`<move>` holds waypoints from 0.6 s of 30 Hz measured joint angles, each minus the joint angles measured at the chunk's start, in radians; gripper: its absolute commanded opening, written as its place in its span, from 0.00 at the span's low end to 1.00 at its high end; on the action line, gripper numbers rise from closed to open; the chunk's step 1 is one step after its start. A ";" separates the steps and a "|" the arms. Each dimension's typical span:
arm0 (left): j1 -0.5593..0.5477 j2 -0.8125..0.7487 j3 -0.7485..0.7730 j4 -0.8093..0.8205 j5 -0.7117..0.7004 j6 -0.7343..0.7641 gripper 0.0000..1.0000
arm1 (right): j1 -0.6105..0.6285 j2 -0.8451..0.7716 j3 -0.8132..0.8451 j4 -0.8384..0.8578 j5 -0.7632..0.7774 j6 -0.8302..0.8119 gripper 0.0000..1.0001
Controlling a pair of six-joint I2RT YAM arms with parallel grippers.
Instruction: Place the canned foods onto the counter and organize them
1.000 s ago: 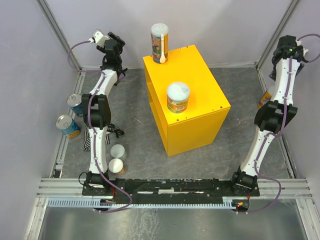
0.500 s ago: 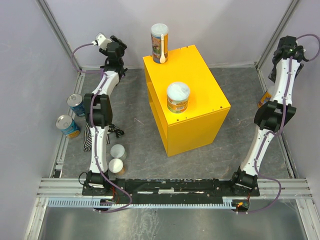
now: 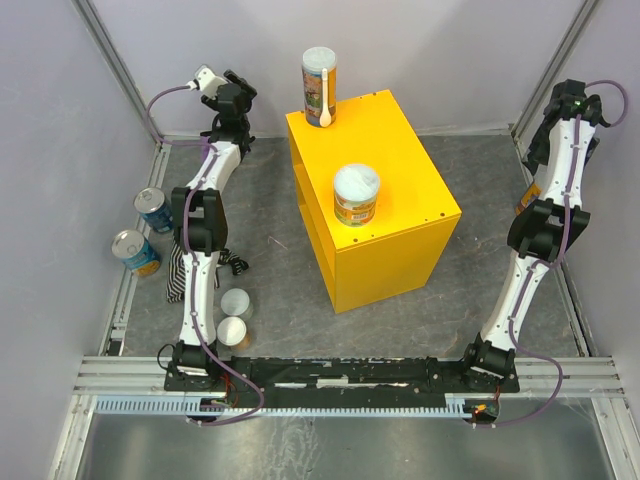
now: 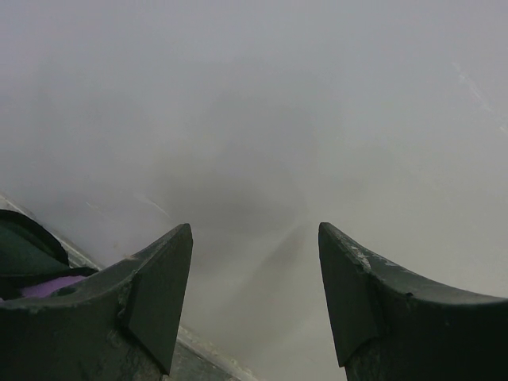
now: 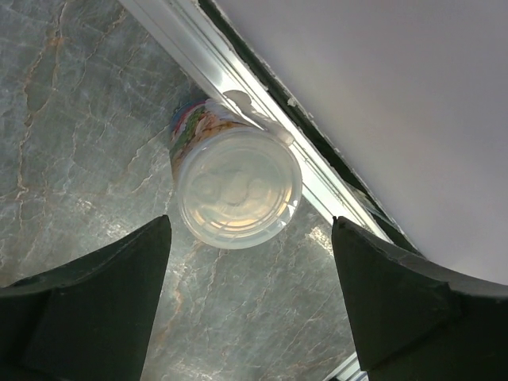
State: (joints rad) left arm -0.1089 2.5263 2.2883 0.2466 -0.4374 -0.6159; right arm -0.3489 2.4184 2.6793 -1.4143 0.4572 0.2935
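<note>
Can (image 5: 236, 184) stands upright beneath the right hand (image 5: 250, 230)

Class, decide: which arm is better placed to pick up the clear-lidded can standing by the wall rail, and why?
Right. The open right end effector hangs directly above that can, framing it. The left end effector points at a blank wall, with no can in its view.

Tall colourful tube (image 3: 319, 85): stood on the far left corner of the yellow box-shaped counter (image 3: 400, 160). Short white-lidded tub (image 3: 356, 195): set near the front of the top, nearer its left edge. Two blue-labelled silver-topped tins (image 3: 152, 210) (image 3: 135, 252): placed left of it, on the table (image 3: 460, 290).
</note>
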 measured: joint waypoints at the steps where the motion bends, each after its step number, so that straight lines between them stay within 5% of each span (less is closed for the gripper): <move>1: 0.000 0.000 0.001 -0.004 0.000 0.000 0.71 | 0.000 0.001 0.000 -0.003 -0.014 0.000 0.90; 18: -0.003 0.074 0.090 -0.037 0.005 0.000 0.71 | -0.001 0.048 0.069 -0.057 -0.101 0.016 0.78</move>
State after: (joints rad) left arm -0.1120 2.6007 2.3779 0.2100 -0.4328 -0.6155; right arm -0.3500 2.4668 2.7480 -1.4712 0.3565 0.3099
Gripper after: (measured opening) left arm 0.713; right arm 0.792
